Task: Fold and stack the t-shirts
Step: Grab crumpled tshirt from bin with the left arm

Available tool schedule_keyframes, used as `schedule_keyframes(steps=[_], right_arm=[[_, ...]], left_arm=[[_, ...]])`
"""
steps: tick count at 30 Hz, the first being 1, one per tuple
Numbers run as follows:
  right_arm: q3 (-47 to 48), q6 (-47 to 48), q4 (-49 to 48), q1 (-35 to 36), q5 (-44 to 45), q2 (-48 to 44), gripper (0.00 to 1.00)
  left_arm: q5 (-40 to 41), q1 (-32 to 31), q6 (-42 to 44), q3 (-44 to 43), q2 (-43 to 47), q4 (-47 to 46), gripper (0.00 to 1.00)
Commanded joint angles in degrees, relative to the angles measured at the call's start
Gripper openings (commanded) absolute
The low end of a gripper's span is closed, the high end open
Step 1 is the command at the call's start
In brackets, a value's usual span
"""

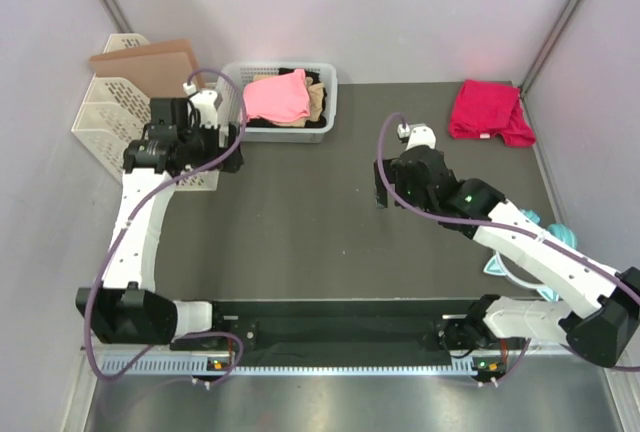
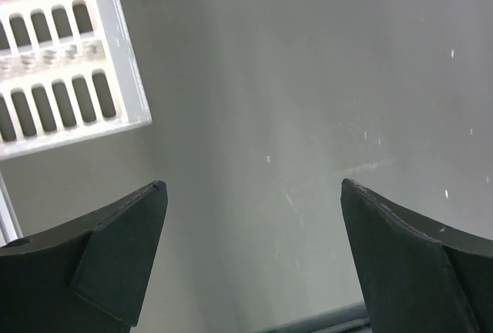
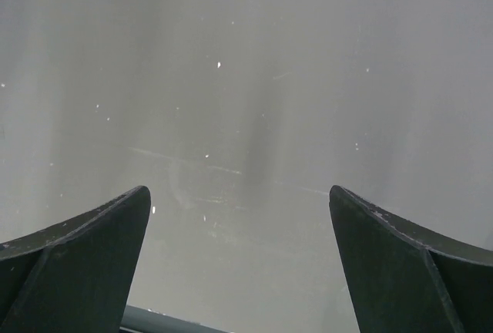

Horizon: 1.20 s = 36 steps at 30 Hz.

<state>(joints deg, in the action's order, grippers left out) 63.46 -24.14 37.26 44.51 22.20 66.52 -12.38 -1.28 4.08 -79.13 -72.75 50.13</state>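
A salmon pink t-shirt (image 1: 275,97) lies crumpled on top of the pile in a grey bin (image 1: 332,102) at the far edge of the bench (image 1: 300,242). A tan t-shirt (image 1: 317,102) shows beside it, and black cloth (image 1: 319,78) peeks out at the bin's back and front edges; how many garments sit under the pink one cannot be told. A deep red t-shirt (image 1: 488,110) lies in a loose heap at the far right corner of the bench, well apart from the bin, its sleeves and collar lost in the folds.

The left fingers (image 2: 115,248) stand wide apart with nothing between them, over bare bench just beside a white slotted rack (image 2: 62,102), which is cut off at the frame's edge. The right fingers (image 3: 85,248) are likewise spread and hold nothing, above bare bench near the middle.

A brown cardboard sheet (image 1: 150,60) rests on the rack. At the right edge, a teal headband (image 1: 562,235) is mostly hidden behind the right arm.
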Motion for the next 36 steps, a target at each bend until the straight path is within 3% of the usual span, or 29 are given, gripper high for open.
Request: schedule_keyframes(steps=[1,7,14,20,28,36], right_arm=[[-2.02,-0.38,-4.29,1.28,-1.54,-3.41,1.0],[-5.01,0.93,-6.84,2.68,-1.45,-5.61,1.0],[-6.59,1.73,-9.48,4.09,-0.4,-8.25,1.0],[-9.4,1.38,-9.4,4.71,0.66,-12.11,1.0],[-9.59,1.11,-7.29,4.79,1.36,-13.26,1.0],[-9.41,0.68,-6.67,4.79,1.45,-12.99,1.0]], left_arm=[[-1.85,-0.13,-1.26,-6.46,-5.63,-9.24,0.99],[-0.37,-2.06,0.31,-18.76,-21.97,-13.83,0.99],[4.56,-5.4,2.17,-40.0,-44.98,-13.48,0.99],[6.84,-4.0,-0.9,-51.28,-56.43,-16.55,0.99],[7.03,-2.94,-2.93,-52.97,-62.16,-17.52,0.98],[2.63,-2.85,-3.02,-46.56,-61.72,-17.17,0.8]])
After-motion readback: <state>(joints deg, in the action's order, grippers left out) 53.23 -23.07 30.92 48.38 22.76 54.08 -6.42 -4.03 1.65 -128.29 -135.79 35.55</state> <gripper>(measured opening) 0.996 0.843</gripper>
